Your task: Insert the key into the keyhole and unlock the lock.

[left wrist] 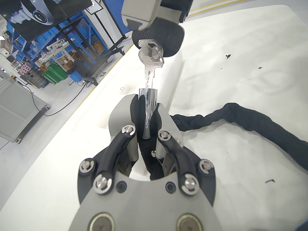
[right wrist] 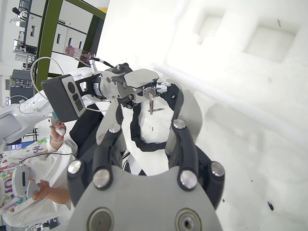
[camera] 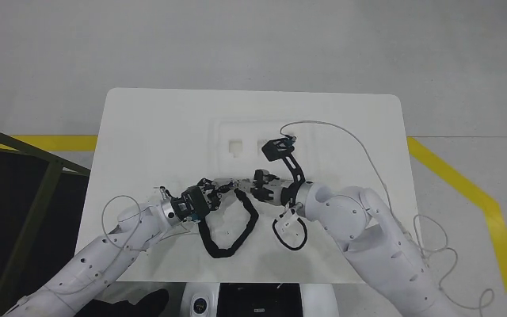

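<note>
My left gripper is shut on the chrome lock cylinder at the end of a black sleeved chain. A silver key stands with its blade in the keyhole. My right gripper is open, its fingers spread on either side of the key, and one black pad sits just behind the key's head. In the top view both grippers, left and right, meet at the table's middle, and the chain loops toward the near edge.
A white foam tray with two square recesses lies just beyond the grippers. A thin white cable arcs over the right side of the white table. Small dark specks dot the surface.
</note>
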